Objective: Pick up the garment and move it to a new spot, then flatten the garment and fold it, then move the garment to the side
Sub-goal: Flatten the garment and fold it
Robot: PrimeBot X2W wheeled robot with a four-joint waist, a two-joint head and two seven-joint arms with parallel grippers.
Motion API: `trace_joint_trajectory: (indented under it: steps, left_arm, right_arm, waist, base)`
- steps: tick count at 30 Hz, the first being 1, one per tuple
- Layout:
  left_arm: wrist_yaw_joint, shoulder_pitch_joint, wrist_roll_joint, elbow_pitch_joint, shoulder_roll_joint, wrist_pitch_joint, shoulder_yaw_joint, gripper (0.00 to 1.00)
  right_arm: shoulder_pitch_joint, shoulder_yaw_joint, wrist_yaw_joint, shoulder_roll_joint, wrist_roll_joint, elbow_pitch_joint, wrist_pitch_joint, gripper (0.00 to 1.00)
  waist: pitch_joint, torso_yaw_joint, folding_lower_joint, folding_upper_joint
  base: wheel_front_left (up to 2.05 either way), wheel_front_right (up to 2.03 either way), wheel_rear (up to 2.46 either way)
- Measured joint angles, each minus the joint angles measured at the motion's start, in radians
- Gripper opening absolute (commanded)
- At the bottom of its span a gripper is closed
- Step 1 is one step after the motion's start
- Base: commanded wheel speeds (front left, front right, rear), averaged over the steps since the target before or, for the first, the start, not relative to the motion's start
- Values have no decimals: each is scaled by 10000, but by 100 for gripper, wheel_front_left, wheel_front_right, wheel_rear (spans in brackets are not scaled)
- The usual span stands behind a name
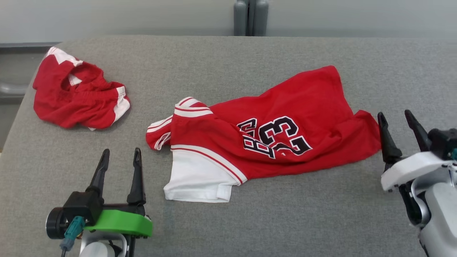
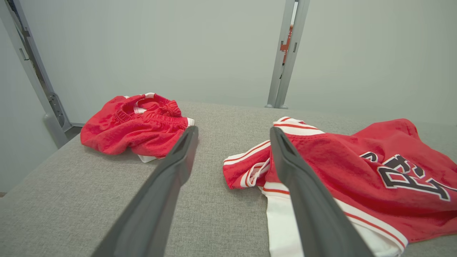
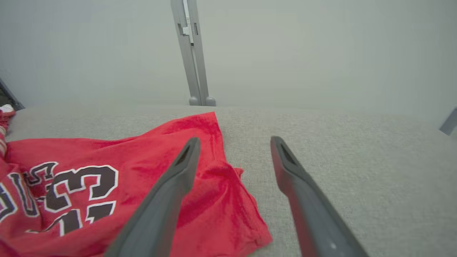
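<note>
The garment (image 1: 264,135) is a red jersey with white striped sleeves and the number 23. It lies rumpled across the middle of the grey padded table (image 1: 228,53), sleeves toward the left. In the left wrist view its sleeves and body (image 2: 339,171) lie ahead on the right; in the right wrist view its hem corner (image 3: 228,200) lies between and left of the fingers. My left gripper (image 1: 119,157) stands open at the lower left, just left of the white sleeve. My right gripper (image 1: 394,117) is open at the jersey's right edge, holding nothing.
Crumpled red shorts with white trim (image 1: 76,96) lie at the table's far left corner, also in the left wrist view as red shorts (image 2: 134,125). A grey post (image 1: 251,17) stands behind the far edge. Bare table (image 1: 403,71) stretches right of the jersey.
</note>
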Motion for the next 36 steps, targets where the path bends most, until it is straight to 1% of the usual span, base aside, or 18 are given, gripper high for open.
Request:
trace_joint_trajectory:
  steps: [6,13,19,23,36]
  left_arm:
    - [-77,280,150,-117,-2,0,259,100]
    - [-169,506,295,-148,-2,0,460,100]
    - [-226,789,339,-153,-2,2,654,100]
    - [-255,993,353,-169,-2,2,746,100]
    - [-245,1216,529,-134,-2,2,880,100]
  right_arm:
    - [1723,-600,0,520,-502,-2240,0,100]
    - [3015,-1183,-2,1009,-849,-3697,0,100]
    - [3786,-1528,0,1503,-1034,-4249,0,100]
    - [4074,-1574,-2,1758,-1156,-4376,0,100]
    - [4286,-1484,-2,1856,-1450,-4374,0,100]
  waist:
    - [-261,-456,0,0]
    - [-631,-768,0,0]
    - [-984,-918,0,0]
    - [-1203,-996,0,0]
    - [-1437,-961,0,0]
  base:
    - [0,0,0]
    - [0,0,0]
    - [0,0,0]
    - [0,0,0]
    - [0,0,0]
